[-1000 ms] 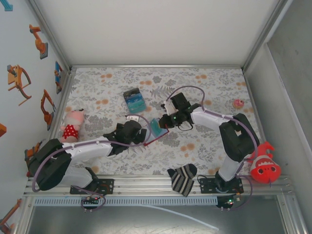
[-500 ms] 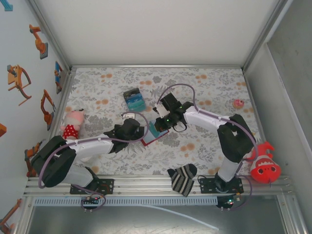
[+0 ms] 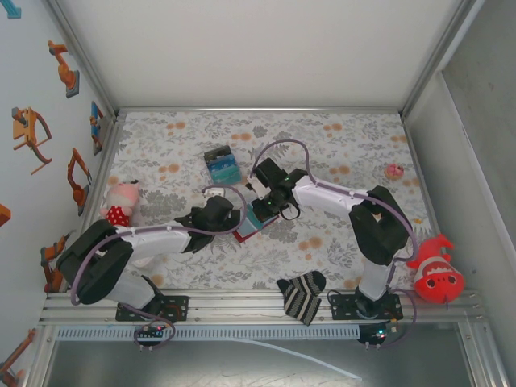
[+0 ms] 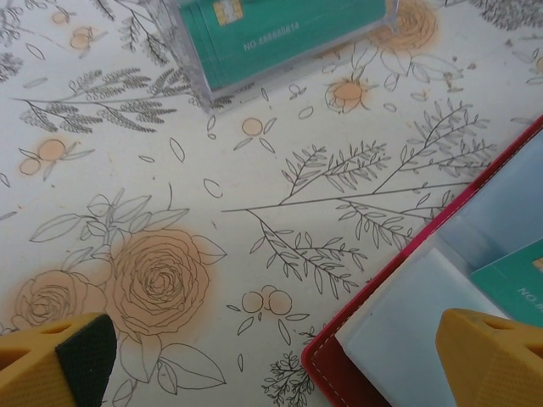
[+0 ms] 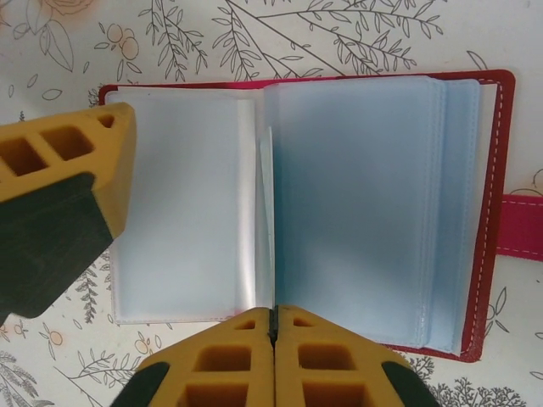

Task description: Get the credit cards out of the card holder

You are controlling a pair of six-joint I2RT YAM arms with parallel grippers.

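Note:
The red card holder (image 5: pixel 356 212) lies open on the flowered cloth, its blue-grey sleeves facing up and its red tab to the right. My right gripper (image 5: pixel 273 326) is shut just above the fold, pinching a thin teal credit card seen edge-on. That credit card (image 4: pixel 513 284) pokes out over the card holder (image 4: pixel 399 331) in the left wrist view. My left gripper (image 4: pixel 276 356) is open, with one finger (image 5: pixel 59 203) over the holder's left page and the other over bare cloth. From above, both grippers meet at the card holder (image 3: pixel 246 234): left gripper (image 3: pixel 228 219), right gripper (image 3: pixel 262 211).
A clear box (image 3: pixel 221 164) of teal cards (image 4: pixel 280 34) stands just beyond the holder. A pink plush doll (image 3: pixel 119 208) lies at the left wall, a striped sock (image 3: pixel 302 294) at the near edge, a red plush fish (image 3: pixel 438 274) at the right, and a small pink toy (image 3: pixel 394 171) far right.
My right gripper has moved left and down with the teal card. The holder, earlier tilted up, now lies flat. My left gripper has shifted slightly toward it.

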